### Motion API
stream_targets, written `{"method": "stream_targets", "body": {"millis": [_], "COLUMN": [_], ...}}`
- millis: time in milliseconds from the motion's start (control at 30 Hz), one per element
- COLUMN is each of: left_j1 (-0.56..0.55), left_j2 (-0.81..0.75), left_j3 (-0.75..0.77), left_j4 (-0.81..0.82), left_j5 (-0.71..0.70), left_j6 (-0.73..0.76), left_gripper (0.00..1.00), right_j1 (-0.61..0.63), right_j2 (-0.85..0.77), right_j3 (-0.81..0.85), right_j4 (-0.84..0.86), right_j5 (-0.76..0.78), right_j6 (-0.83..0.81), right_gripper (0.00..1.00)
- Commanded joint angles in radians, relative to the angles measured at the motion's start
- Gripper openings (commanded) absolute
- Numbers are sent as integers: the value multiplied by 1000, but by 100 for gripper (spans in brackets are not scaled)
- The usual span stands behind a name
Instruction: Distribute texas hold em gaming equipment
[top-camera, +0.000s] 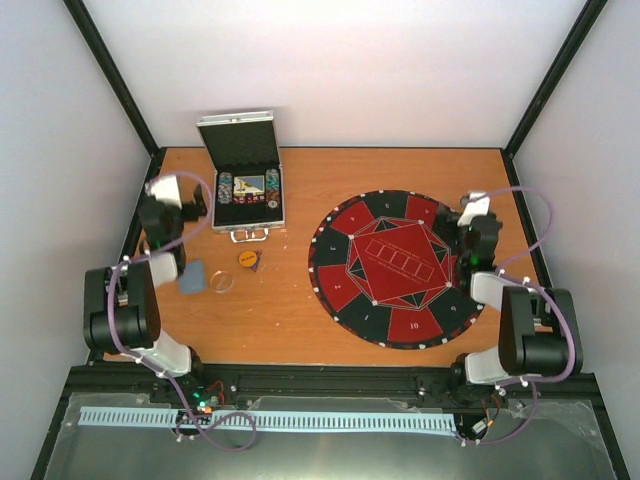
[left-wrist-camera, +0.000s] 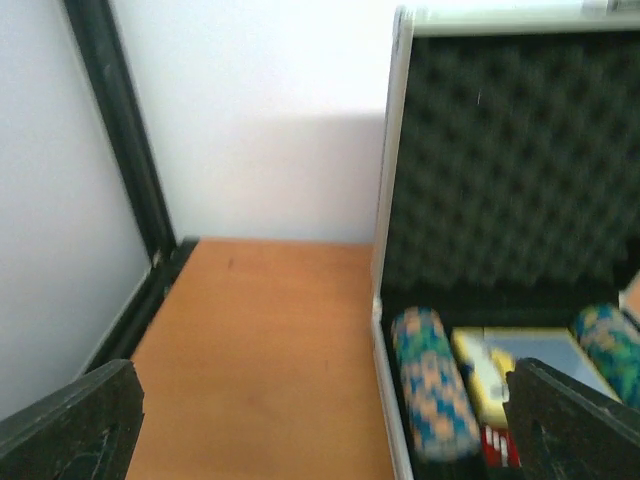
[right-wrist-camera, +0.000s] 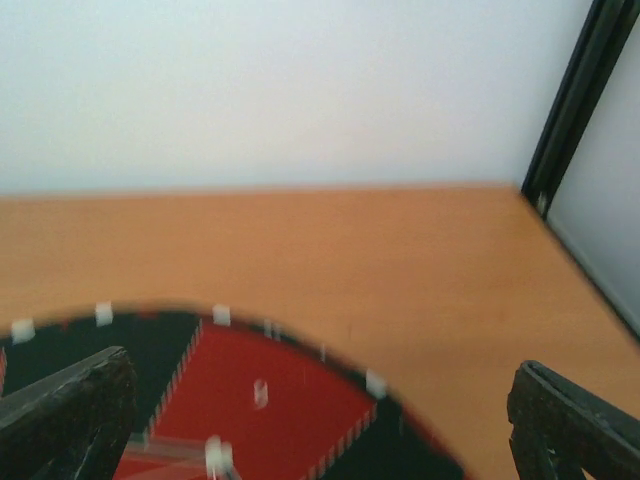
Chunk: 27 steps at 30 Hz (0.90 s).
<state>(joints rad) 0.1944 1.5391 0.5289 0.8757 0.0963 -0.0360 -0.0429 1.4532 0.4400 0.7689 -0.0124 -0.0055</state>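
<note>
An open aluminium case (top-camera: 242, 185) at the back left holds rows of poker chips (left-wrist-camera: 432, 395) with spotted rims and a boxed deck of cards (left-wrist-camera: 497, 362). On the table in front of it lie an orange marker disc (top-camera: 247, 258) and a grey-blue card pack (top-camera: 192, 277). My left gripper (top-camera: 180, 193) hovers just left of the case. In the left wrist view the left gripper (left-wrist-camera: 320, 445) is open and empty. My right gripper (top-camera: 468, 213) is over the far right edge of the round mat (top-camera: 393, 268); in its wrist view the right gripper (right-wrist-camera: 320, 435) is open and empty.
The case lid (left-wrist-camera: 510, 160), lined with dark foam, stands upright. A clear round disc (top-camera: 222, 281) and a small dark piece (top-camera: 260, 263) lie near the orange disc. The red and black mat (right-wrist-camera: 270, 400) fills the right half of the table. Black frame posts (left-wrist-camera: 120, 140) stand at the corners.
</note>
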Motion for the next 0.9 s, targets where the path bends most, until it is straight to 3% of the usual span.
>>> {"method": "stream_targets", "body": {"millis": [0,167,267,433,700,867], "left_j1": [4,4,4,5,-8,-16], "left_j2": [32,-19,5,76,135,250], "left_j3": [329,500,689,1001,1107,1145], "left_j4": [-528,-769,-1086,-1571,-1734,-1815], "left_j5": [106,97,133,229,410,570], "left_j6": [135,236,298,398,612,944], "left_gripper": [100,100,100,100,100,100], "right_j1": [3,4,7,29,140,203], "right_j2": [-117,-104,-92,-115,-87,-24], "right_j3": [191,390,499,588,681,753], "right_j4": [-243,-370,-448,-526,-687,-783], "right_j5": [-2,-271,-385,-420,-470,-593], "right_j6": [70,176,219,240,91,-9], "right_gripper": [100,100,100,100,100,100]}}
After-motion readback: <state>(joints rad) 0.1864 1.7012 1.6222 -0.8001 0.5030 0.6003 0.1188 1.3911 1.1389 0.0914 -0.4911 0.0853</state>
